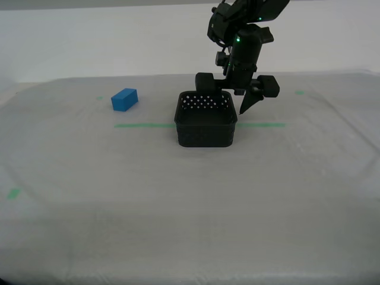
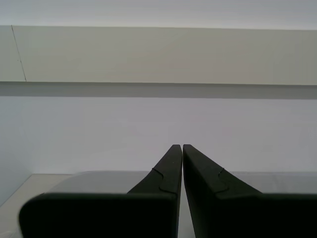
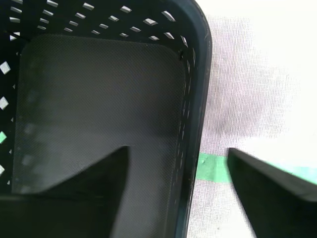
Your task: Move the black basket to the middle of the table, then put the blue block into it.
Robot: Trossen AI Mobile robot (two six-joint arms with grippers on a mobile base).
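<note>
The black basket (image 1: 205,127) stands upright near the middle of the table (image 1: 178,208), over the green tape line. It is empty in the first wrist view (image 3: 99,99). My first gripper (image 1: 236,105) is open above the basket's wall on the exterior view's right, one finger inside and one outside; in its own view (image 3: 178,150) the jaws straddle that wall without clamping it. The blue block (image 1: 124,99) lies on the cloth to the exterior view's left of the basket, apart from it. My second gripper (image 2: 182,148) is shut and empty, facing a bare wall.
A thin green tape line (image 1: 142,125) runs across the table under the basket and shows beside the wall in the first wrist view (image 3: 213,167). Small green tape bits lie at the near left (image 1: 13,193) and far right (image 1: 299,92).
</note>
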